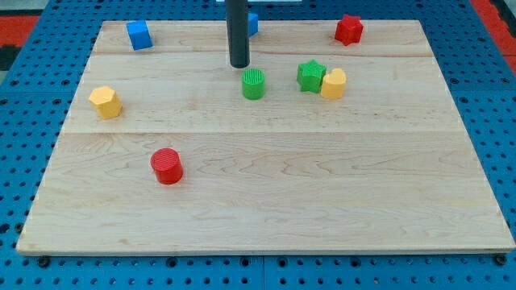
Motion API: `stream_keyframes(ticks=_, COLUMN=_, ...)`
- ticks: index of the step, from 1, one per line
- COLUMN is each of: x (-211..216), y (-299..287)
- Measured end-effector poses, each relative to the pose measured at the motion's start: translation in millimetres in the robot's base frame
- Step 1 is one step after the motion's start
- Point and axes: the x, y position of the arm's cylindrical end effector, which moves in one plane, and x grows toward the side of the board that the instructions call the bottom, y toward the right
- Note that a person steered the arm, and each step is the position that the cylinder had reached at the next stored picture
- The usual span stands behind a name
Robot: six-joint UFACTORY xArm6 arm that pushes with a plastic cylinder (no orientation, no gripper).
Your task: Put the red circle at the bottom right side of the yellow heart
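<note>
1. One rod is fitted, without jaws; my tip point(239, 65) is positioned just behind and slightly left of the green circle point(253, 84).
2. Red circle point(167, 166) is located lower-left of the tip, on the tabletop point(322, 201).
3. Yellow heart point(333, 83) is located to its right, touching the green star point(310, 76).

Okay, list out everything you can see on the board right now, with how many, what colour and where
red circle: one, red, lower left of the board
red block: one, red, top right, shape unclear
green cylinder: one, green, upper middle
green star: one, green, right of the cylinder, touching a yellow block
yellow block: one, yellow, against the star's right side
yellow block at left: one, yellow, left edge
blue cube: one, blue, top left
blue block: one, blue, top middle, partly hidden behind the rod
board: one, pale wood
my tip: one, dark, just behind and slightly left of the green cylinder
</note>
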Motion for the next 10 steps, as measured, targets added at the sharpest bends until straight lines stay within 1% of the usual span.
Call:
stream_keyframes(ticks=2, x=-1.4, y=1.3)
stream_keyframes(ticks=3, x=-1.9, y=14.8)
stream_keyframes(ticks=4, x=-19.9, y=-50.6)
stream_keyframes(ticks=5, x=0.4, y=-134.6)
stream_keyframes(ticks=6, x=103.7, y=-123.7)
stream_keyframes(ticks=7, x=138.6, y=-145.5)
stream_keyframes(ticks=8, x=140.5, y=-211.6)
stream_keyframes(ticks=9, x=211.7, y=-203.7)
stream_keyframes(ticks=10, x=232.5, y=-97.4)
